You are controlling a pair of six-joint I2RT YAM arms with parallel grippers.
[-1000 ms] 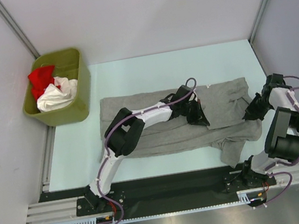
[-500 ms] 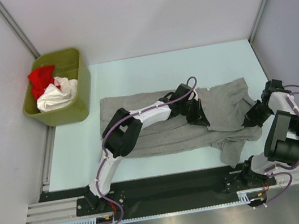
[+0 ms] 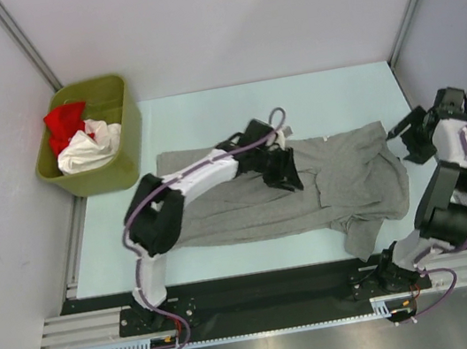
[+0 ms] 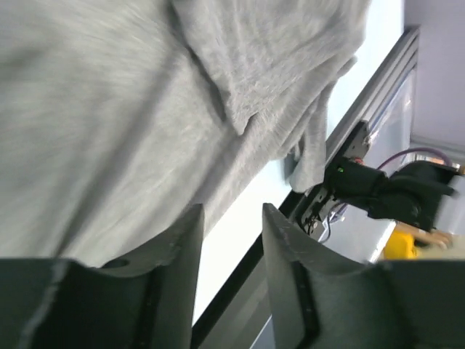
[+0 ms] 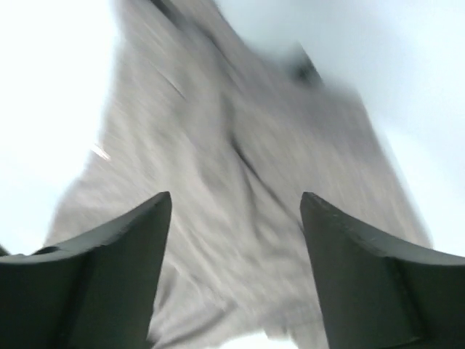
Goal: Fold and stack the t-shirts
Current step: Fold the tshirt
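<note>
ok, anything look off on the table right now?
The grey t-shirt lies rumpled and askew; its near-right corner is bunched up at the near edge of the table. Nothing looks spilled or damaged.

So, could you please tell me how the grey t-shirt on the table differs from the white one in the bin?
The grey t-shirt lies spread out on the table; the white t-shirt sits inside the olive-green bin. The grey one is mostly flat with some wrinkles, the white one a crumpled bundle. The grey one shows far more area than the white. Neither is stacked yet.
</note>
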